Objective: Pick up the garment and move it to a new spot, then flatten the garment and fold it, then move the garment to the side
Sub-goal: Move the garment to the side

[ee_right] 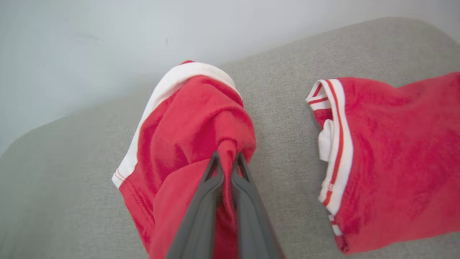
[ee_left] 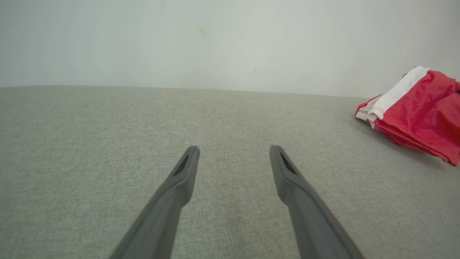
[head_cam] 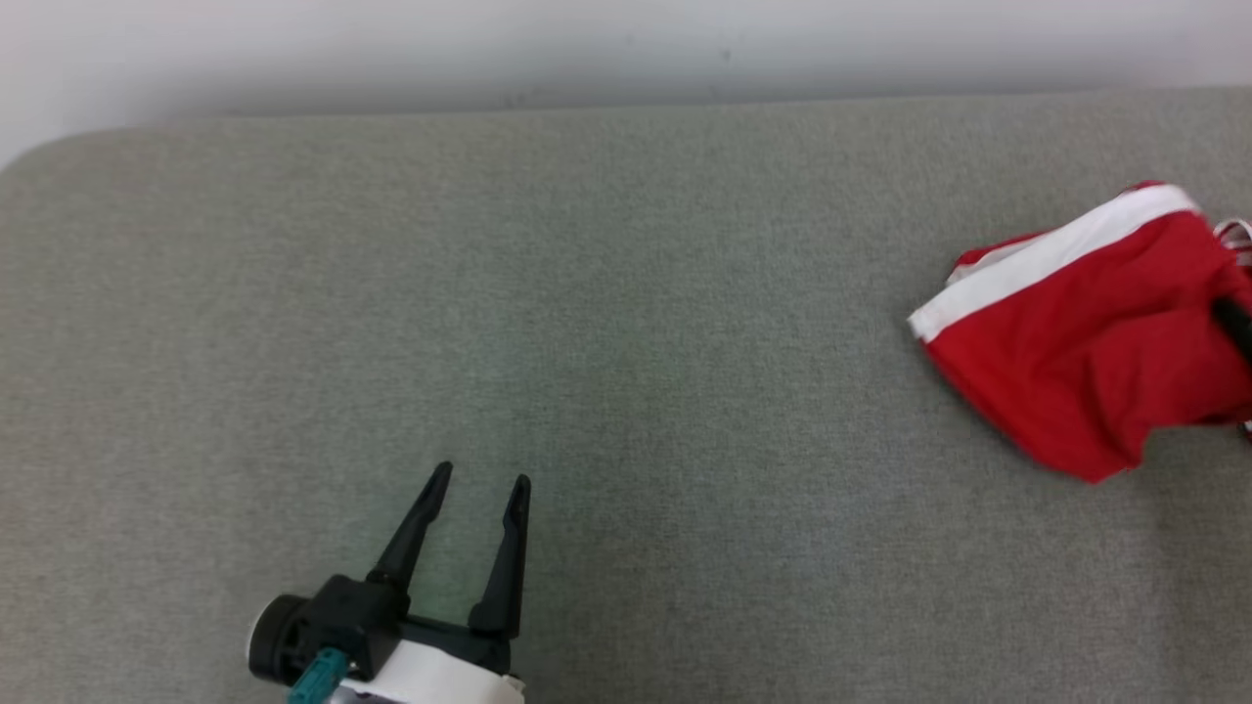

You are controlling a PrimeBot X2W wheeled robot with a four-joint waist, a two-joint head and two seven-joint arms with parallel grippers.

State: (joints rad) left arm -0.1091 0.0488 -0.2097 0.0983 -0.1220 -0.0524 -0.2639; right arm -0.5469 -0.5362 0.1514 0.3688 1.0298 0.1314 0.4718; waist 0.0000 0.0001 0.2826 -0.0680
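The garment (head_cam: 1086,332) is red with white trim and lies bunched at the right edge of the grey surface; the left wrist view has the garment (ee_left: 417,111) at its far right. In the right wrist view my right gripper (ee_right: 227,158) is shut on a pinched fold of the garment (ee_right: 194,136), which rises off the surface, while a second garment with a striped white collar (ee_right: 334,144) lies to the right. A dark finger of that gripper (head_cam: 1234,328) pokes in at the head view's right edge. My left gripper (head_cam: 481,481) stands open near the front left, far from the cloth, holding nothing.
A grey fabric-covered surface (head_cam: 606,323) spreads across the head view, with a rounded corner at the far left. A pale wall (head_cam: 587,49) runs along its back edge.
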